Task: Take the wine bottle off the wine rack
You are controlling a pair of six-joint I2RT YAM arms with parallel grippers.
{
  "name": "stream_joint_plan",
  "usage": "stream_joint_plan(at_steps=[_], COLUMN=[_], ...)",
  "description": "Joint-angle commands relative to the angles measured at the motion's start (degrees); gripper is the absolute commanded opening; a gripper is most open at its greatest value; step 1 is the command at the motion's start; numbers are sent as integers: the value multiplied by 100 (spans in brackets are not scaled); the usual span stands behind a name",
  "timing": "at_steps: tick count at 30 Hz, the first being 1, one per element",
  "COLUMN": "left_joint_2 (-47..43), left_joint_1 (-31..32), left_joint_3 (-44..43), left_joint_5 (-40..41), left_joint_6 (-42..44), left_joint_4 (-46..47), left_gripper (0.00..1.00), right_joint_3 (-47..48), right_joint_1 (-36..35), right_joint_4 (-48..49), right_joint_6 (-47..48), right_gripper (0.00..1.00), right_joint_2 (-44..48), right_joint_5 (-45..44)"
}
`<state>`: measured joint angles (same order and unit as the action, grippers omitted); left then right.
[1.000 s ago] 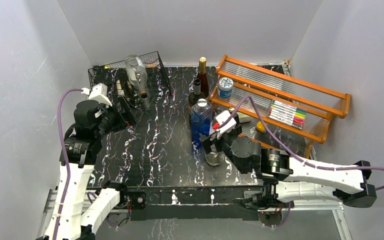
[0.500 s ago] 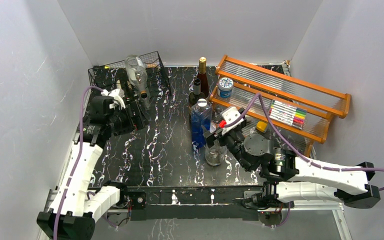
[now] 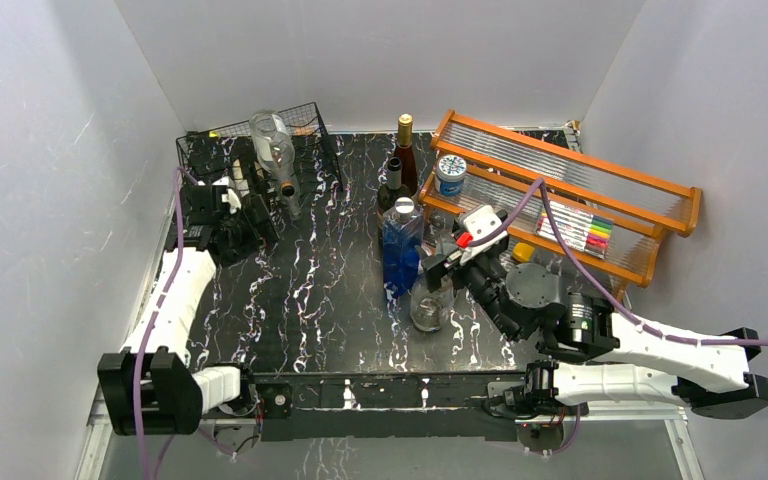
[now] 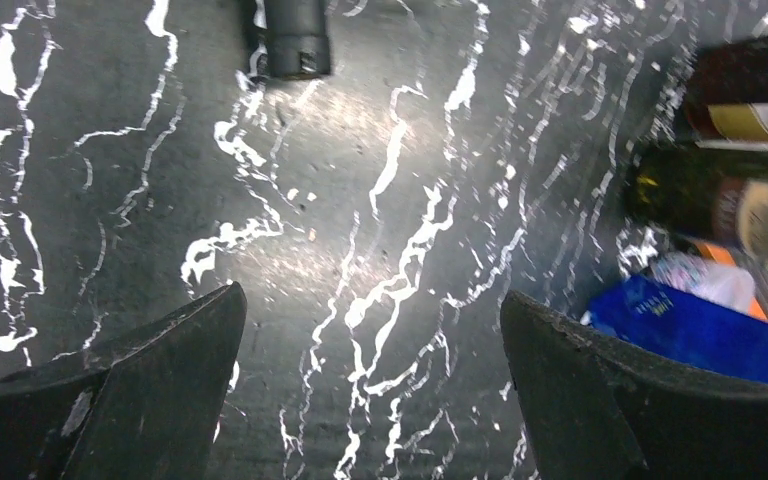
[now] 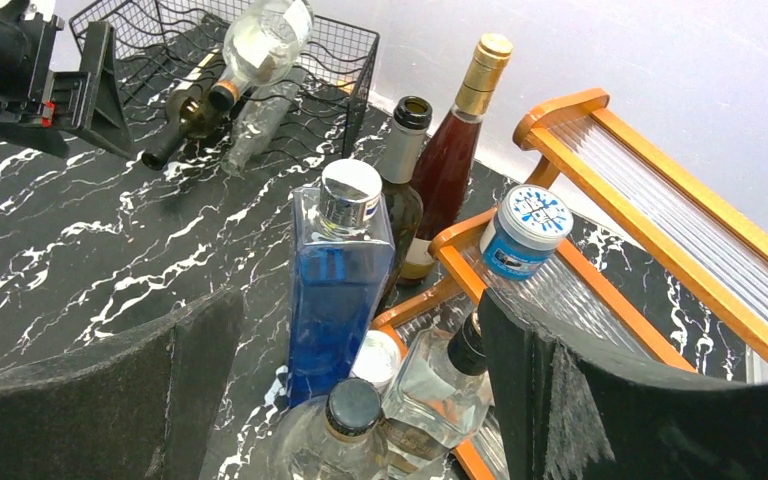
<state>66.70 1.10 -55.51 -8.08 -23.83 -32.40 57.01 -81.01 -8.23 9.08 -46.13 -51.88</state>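
In the left wrist view both fingers [image 4: 130, 400] run off the lower edge; a dark bottle neck [image 4: 295, 38] is cut by the upper edge, and which bottle it belongs to cannot be told. The blue bottle [image 4: 700, 335] is half hidden behind one finger, and the dark bottles [image 4: 730, 150] beyond the blue bottle are blurred and cropped. In the right wrist view a black-capped clear bottle [image 5: 352, 425] nearer than the blue bottle is cut at the shoulder; the wine rack [image 5: 355, 60], well beyond the blue bottle, is partly hidden by the left gripper — its bottle count is unclear; the orange shelf [image 5: 660, 170] beside the blue bottle runs off the frame.
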Motion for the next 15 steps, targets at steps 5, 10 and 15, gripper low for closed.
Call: stream_joint_plan(at_steps=[5,10,15], left_joint_2=[595,1342,1771], left_joint_1=[-180,-201,-272], left_joint_3=[476,241,158], left_joint_5=[473,853,1111], left_joint_6=[18,352,362], left_joint_4=[1677,2118,2730], left_gripper=[98,97,89], right_joint_3=[371,710,895], right_joint_1=[2,3,-2], right_joint_4=[-147,-666,-872], right_joint_6=[-75,-230,-239], right_gripper=[98,98,98], right_joint_2=[68,-352,-568], right_joint_5=[147,428,568])
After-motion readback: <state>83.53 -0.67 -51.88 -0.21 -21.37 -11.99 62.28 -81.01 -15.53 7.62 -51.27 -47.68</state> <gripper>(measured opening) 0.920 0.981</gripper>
